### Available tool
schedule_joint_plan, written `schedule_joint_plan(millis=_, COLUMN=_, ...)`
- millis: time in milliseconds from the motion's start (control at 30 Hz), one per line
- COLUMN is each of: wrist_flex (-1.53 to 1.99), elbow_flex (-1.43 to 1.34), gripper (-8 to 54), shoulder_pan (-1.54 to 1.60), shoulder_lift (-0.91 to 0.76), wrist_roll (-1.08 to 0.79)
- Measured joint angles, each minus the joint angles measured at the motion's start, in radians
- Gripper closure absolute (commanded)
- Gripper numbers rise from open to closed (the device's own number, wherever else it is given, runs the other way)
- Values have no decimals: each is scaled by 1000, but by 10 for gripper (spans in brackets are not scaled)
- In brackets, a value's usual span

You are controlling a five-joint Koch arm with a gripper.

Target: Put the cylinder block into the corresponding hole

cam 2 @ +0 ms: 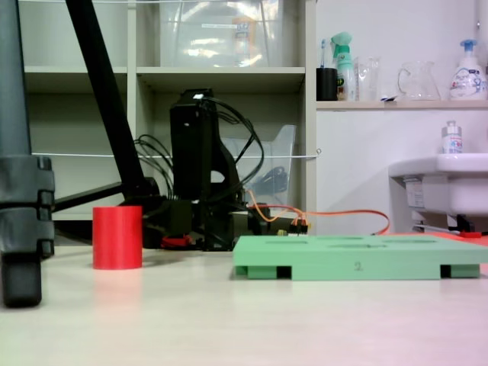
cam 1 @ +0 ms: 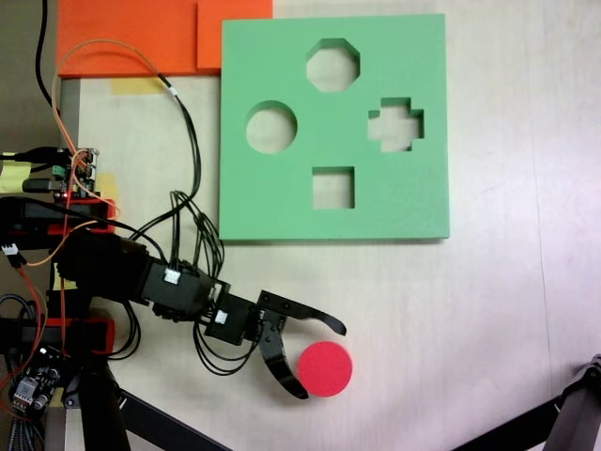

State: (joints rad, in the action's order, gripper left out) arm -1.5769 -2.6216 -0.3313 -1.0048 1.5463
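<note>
The cylinder block (cam 1: 326, 369) is a short bright red foam cylinder standing upright on the pale table, below the green foam board (cam 1: 282, 202). From the side, the cylinder block (cam 2: 117, 237) stands left of the board (cam 2: 358, 261). My gripper (cam 1: 319, 360) reaches in from the left and is open. Its two black fingers spread around the block's left side, one above and one below it in that fixed view. The corresponding hole (cam 1: 271, 128), a round cutout, lies in the board's left part, far from the block.
The board also has an octagonal cutout (cam 1: 333, 65), a cross cutout (cam 1: 395, 124) and a square cutout (cam 1: 333, 188). Orange foam sheets (cam 1: 141, 38) lie beyond its top left corner. Tripod legs (cam 1: 575, 413) stand at the lower right, and a tripod foot (cam 2: 21, 221) stands near the block.
</note>
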Motion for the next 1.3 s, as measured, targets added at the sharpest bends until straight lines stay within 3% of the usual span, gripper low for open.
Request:
schedule_joint_plan(millis=267, wrist_flex=29, elbow_flex=144, gripper=-13, shoulder_pan=-54, shoulder_lift=57, wrist_roll=0)
schedule_joint_plan(millis=400, wrist_flex=44, elbow_flex=169, gripper=128, shoulder_pan=-60, shoulder_lift=81, wrist_roll=0)
schedule_joint_plan(millis=667, wrist_flex=64, elbow_flex=181, gripper=158, shoulder_pan=77, shoulder_lift=74, wrist_roll=0)
schedule_joint_plan(millis=800, wrist_flex=74, elbow_flex=127, gripper=176, shoulder_pan=219, shoulder_lift=-44, wrist_roll=2)
schedule_joint_plan(millis=867, wrist_flex=110, elbow_flex=118, gripper=177, shoulder_pan=314, shoulder_lift=-144, wrist_roll=12)
schedule_joint_plan(millis=967, wrist_flex=207, elbow_flex=64, gripper=234, shoulder_pan=448, shoulder_lift=-333, wrist_roll=20)
schedule_joint_plan(millis=1067, wrist_flex=344, elbow_flex=51, gripper=238, shoulder_pan=604, shoulder_lift=-509, wrist_roll=26)
schedule_joint_plan(millis=1300, wrist_flex=411, elbow_flex=49, gripper=238, shoulder_pan=994, shoulder_lift=-606, wrist_roll=35)
